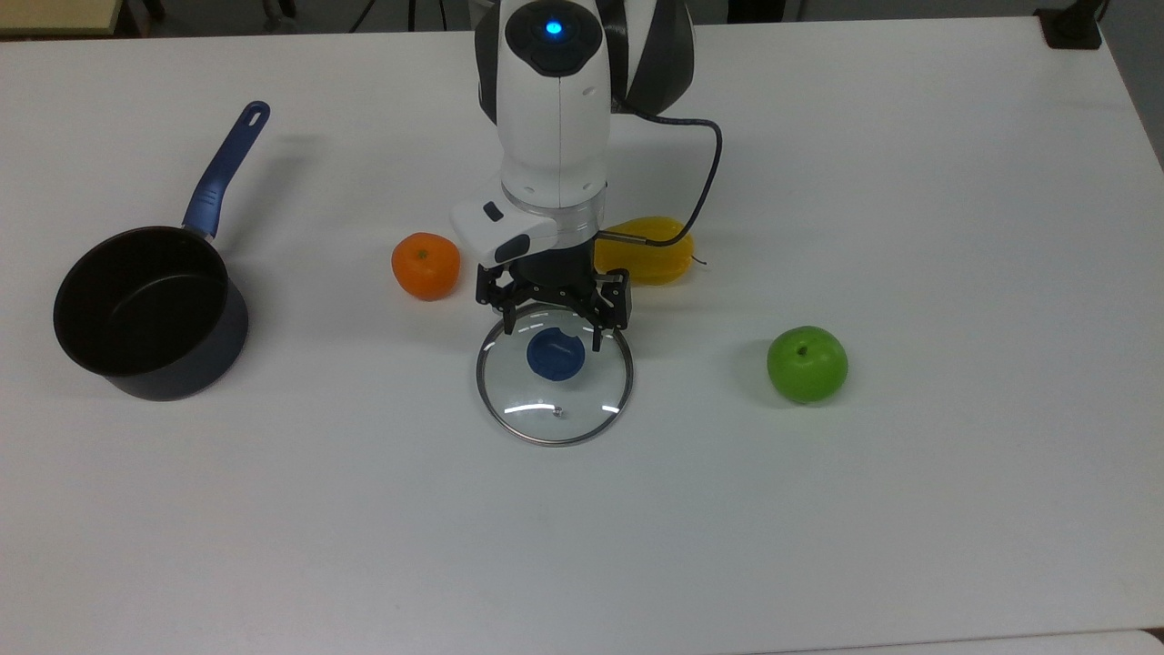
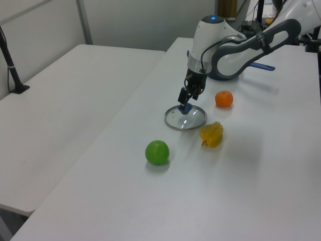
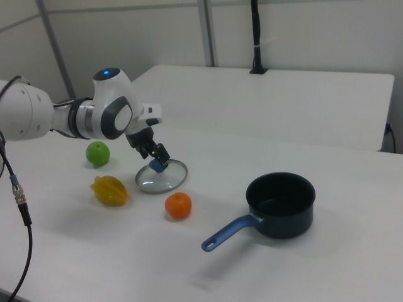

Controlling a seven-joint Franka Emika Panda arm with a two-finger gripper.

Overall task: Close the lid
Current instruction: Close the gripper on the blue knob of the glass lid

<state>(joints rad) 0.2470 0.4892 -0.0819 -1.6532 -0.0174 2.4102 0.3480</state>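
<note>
A wide white desk carries everything here. Near its middle the lid lies flat, blue knob up, glass clear to the white beneath. The pincer hangs directly over it with its fingers spread, one on each side of the knob in the top view; whether they touch the knob cannot be told.

The saucepan stands open and well apart from the lid, at the top view's left, its blue handle angled toward the far edge. An orange sits near the lid's upper left in the top view; a yellow fruit lies partly behind the arm; a green apple rests off to the top view's right.

In the left view a second white desk adjoins this one, with a black pole standing on it and a pale wall behind. The right view shows grey panelled walls.
</note>
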